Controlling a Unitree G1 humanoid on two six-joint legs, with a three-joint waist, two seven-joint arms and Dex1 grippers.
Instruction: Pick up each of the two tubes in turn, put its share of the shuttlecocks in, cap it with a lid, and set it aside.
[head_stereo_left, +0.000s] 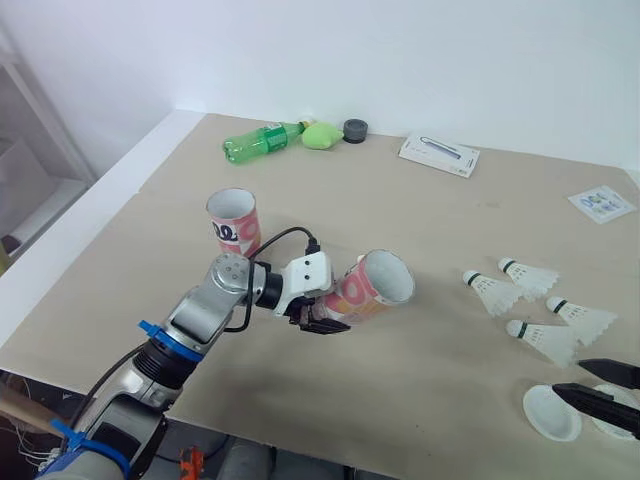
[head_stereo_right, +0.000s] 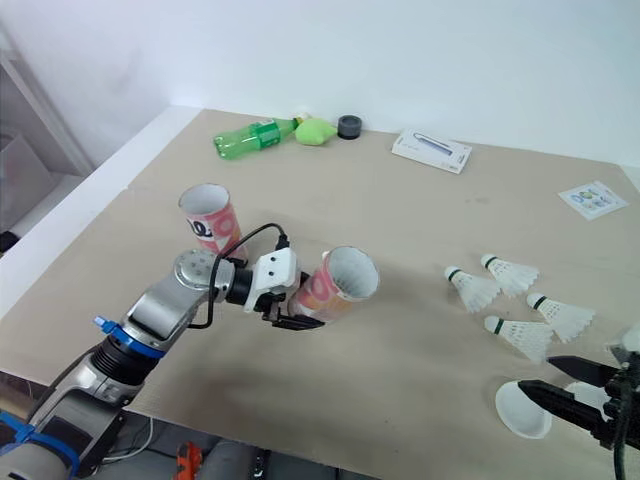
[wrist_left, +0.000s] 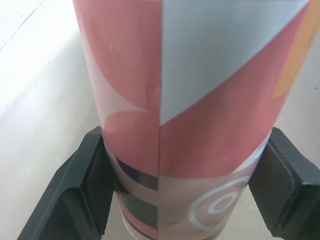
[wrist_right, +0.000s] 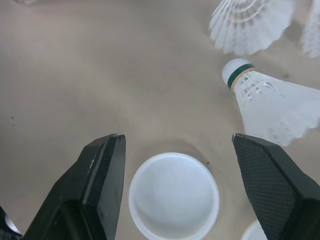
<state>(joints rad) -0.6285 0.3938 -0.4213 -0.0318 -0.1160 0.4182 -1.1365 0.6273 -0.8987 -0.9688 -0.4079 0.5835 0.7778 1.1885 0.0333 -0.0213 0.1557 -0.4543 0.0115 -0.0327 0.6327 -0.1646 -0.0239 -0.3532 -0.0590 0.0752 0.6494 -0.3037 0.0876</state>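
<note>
Operator's view. I hold the pink-and-white patterned cardboard tube (head_stereo_left: 378, 283) at frame centre, tilted, with its open mouth toward the right. The left pincer (head_stereo_left: 322, 320) is clenched across the tube's lower body, one finger on each side. A second, matching tube (head_stereo_left: 234, 222) stands upright on the beige table (head_stereo_left: 420, 400), up and to the left. At lower right my right pincer (wrist_right: 177, 137) is spread wide. A round white plastic lid (wrist_right: 174, 195) shows between its fingers, clear of both. Four white feathered shuttlecocks (head_stereo_left: 545, 340) lie just above.
</note>
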